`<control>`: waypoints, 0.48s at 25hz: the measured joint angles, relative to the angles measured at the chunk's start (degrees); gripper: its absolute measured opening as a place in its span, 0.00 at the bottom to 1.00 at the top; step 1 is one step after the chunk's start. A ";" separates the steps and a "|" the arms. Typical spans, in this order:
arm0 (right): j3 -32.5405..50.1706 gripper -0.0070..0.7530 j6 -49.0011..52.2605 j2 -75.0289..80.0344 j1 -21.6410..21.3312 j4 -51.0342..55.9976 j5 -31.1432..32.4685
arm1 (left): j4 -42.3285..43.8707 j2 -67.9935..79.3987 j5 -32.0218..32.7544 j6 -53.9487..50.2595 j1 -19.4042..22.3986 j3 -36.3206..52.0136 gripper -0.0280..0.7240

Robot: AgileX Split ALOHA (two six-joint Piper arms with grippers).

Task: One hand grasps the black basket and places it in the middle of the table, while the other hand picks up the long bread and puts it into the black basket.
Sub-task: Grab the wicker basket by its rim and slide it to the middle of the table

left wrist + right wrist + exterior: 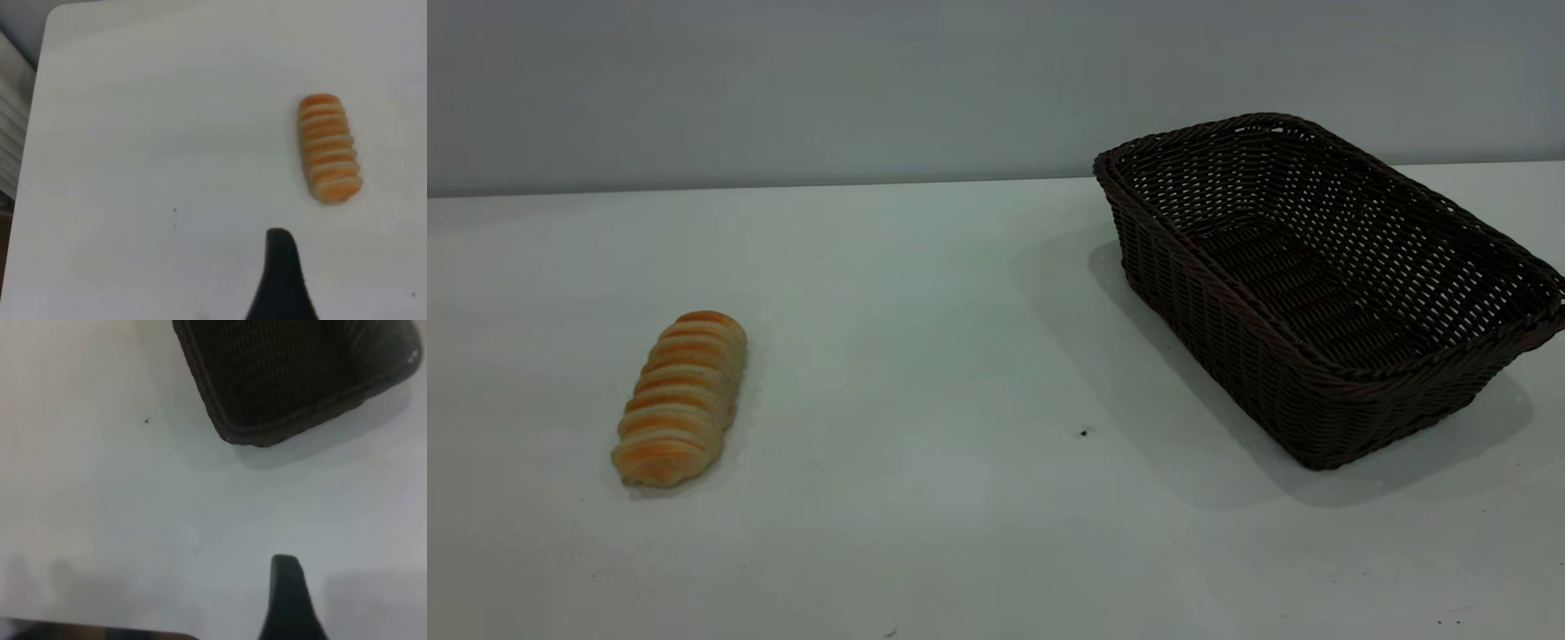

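The long bread lies on the white table at the left; it is golden-orange with pale ridges. It also shows in the left wrist view. The black basket stands upright and empty at the right rear of the table, and one corner of it shows in the right wrist view. Neither arm shows in the exterior view. A black part of my left gripper hangs above the table, apart from the bread. A black part of my right gripper hangs above the table, apart from the basket.
A tiny dark speck lies on the table between bread and basket. The table's far edge meets a grey wall. A rounded table corner shows in the left wrist view.
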 joint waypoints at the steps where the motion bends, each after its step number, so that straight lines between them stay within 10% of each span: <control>1: -0.66 0.72 0.09 3.26 0.00 1.05 -1.16 | 0.00 2.67 -1.10 0.34 0.00 -0.60 0.82; 12: -4.79 0.72 1.20 41.54 0.00 21.06 -16.36 | -3.91 17.46 -11.65 3.21 0.00 -0.94 0.82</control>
